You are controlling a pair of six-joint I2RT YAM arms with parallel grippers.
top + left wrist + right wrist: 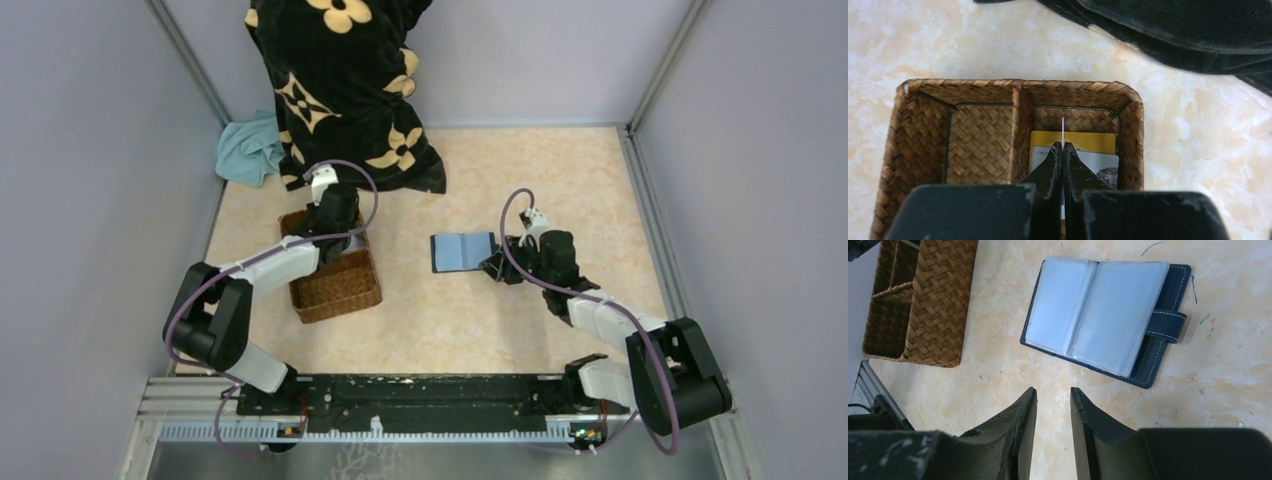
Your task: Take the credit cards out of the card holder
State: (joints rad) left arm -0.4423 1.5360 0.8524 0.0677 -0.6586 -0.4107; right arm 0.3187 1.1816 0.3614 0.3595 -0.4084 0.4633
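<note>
The navy card holder [462, 251] [1105, 315] lies open on the table, its clear sleeves facing up and its clasp strap to the right. My right gripper [497, 265] [1053, 390] hovers just beside it, open, with nothing between its fingers. My left gripper [335, 235] [1063, 145] hangs over the wicker basket [335, 290] [1018, 85], shut on a thin credit card [1062, 130] seen edge-on as a pale line above the fingertips. Below it, in the basket's right compartment, lie a yellow card [1088, 141] and a white card [1103, 162].
A black cloth with cream flowers [340, 90] [1173, 30] stands at the back, just behind the basket, with a teal cloth [250, 150] at its left. Grey walls close in the table on three sides. The basket's left compartment [978, 145] holds nothing.
</note>
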